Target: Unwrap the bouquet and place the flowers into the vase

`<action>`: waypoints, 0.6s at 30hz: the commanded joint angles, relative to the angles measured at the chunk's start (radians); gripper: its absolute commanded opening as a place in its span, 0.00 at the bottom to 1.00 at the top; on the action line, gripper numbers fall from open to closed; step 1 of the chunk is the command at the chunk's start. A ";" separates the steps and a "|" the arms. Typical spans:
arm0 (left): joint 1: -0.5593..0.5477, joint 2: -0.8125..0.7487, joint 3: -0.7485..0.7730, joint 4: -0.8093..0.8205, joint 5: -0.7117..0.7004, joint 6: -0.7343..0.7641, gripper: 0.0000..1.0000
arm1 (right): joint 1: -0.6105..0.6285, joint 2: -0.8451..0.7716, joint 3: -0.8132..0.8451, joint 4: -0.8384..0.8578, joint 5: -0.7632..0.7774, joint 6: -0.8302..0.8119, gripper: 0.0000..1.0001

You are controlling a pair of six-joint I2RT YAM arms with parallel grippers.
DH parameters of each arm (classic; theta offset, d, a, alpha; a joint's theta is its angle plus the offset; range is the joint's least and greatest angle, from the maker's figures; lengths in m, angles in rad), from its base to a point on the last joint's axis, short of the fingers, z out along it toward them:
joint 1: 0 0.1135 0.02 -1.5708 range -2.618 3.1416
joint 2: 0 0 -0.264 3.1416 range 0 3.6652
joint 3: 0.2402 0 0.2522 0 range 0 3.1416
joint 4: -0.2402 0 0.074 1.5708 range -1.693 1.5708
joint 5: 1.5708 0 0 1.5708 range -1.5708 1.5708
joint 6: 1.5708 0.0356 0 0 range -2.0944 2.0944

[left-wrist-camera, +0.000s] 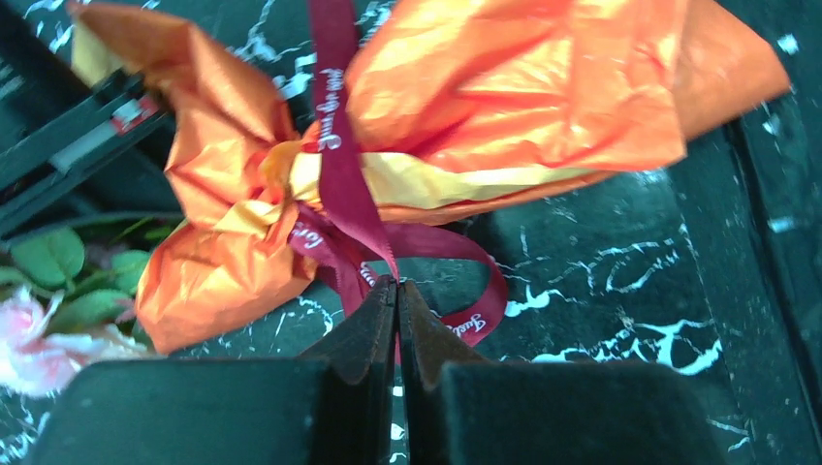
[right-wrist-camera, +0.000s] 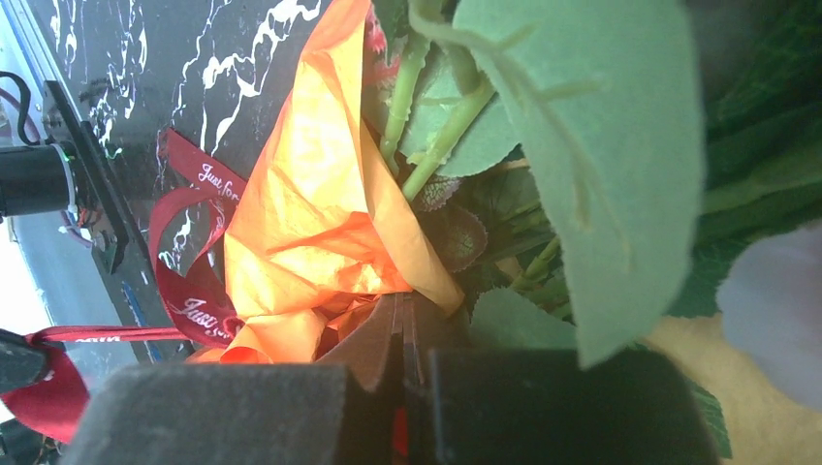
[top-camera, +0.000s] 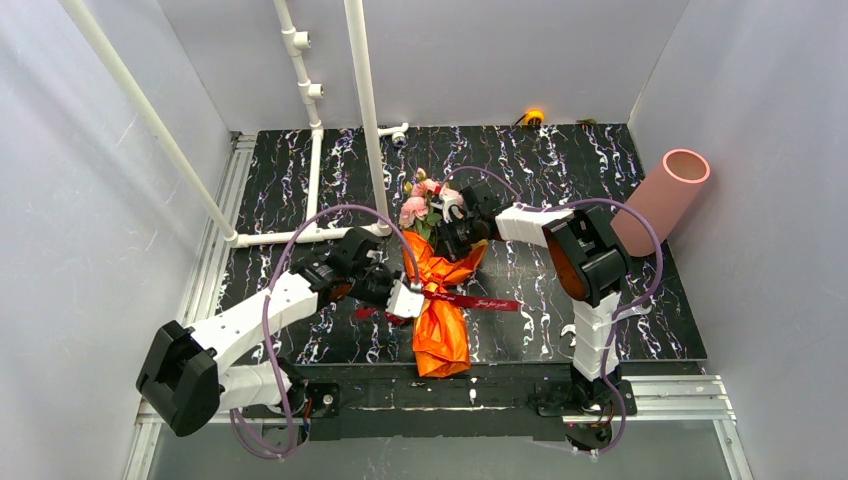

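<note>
The bouquet lies mid-table in crinkled orange wrapping, its pink flowers pointing to the far side. A dark red printed ribbon ties its waist, one end trailing right. My left gripper is at the knot; in the left wrist view it is shut on the ribbon beside the wrapping. My right gripper sits by the blooms, and in its own view it is shut on an edge of the orange paper next to green stems. The salmon vase leans at the right wall.
White pipes rise from the mat's left half, one slanting along the left wall. A small orange object sits at the back edge. The black marbled mat ends at metal rails on the left and front.
</note>
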 commanded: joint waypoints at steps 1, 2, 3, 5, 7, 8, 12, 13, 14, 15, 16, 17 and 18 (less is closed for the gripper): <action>-0.034 -0.047 -0.020 -0.220 0.087 0.341 0.00 | -0.012 0.097 -0.037 -0.121 0.240 -0.094 0.01; -0.040 -0.040 -0.023 -0.269 0.079 0.398 0.00 | -0.012 0.098 -0.035 -0.121 0.241 -0.094 0.01; -0.044 -0.032 -0.031 -0.310 0.062 0.452 0.01 | -0.012 0.098 -0.034 -0.121 0.242 -0.092 0.01; -0.044 -0.026 -0.035 -0.325 0.031 0.478 0.18 | -0.012 0.100 -0.032 -0.121 0.239 -0.089 0.01; -0.042 -0.018 0.008 -0.282 0.018 0.345 0.27 | -0.012 0.098 -0.029 -0.120 0.238 -0.086 0.01; -0.040 -0.014 0.040 -0.258 0.024 0.277 0.32 | -0.012 0.098 -0.029 -0.119 0.238 -0.084 0.01; -0.038 -0.017 0.112 -0.064 0.031 0.006 0.35 | -0.012 0.099 -0.026 -0.119 0.234 -0.079 0.01; -0.037 -0.019 0.113 0.014 0.012 -0.071 0.35 | -0.012 0.101 -0.024 -0.121 0.233 -0.080 0.01; -0.037 -0.011 0.116 0.072 -0.007 -0.133 0.34 | -0.012 0.101 -0.022 -0.122 0.234 -0.079 0.01; -0.034 0.002 0.127 0.111 -0.020 -0.174 0.32 | -0.011 0.100 -0.021 -0.124 0.234 -0.079 0.01; -0.028 0.023 0.143 0.129 -0.025 -0.204 0.30 | -0.012 0.101 -0.020 -0.125 0.233 -0.081 0.01; -0.025 0.046 0.161 0.131 -0.025 -0.221 0.28 | -0.012 0.099 -0.019 -0.127 0.232 -0.081 0.01; -0.023 0.075 0.177 0.122 -0.020 -0.226 0.24 | -0.011 0.099 -0.019 -0.127 0.231 -0.081 0.01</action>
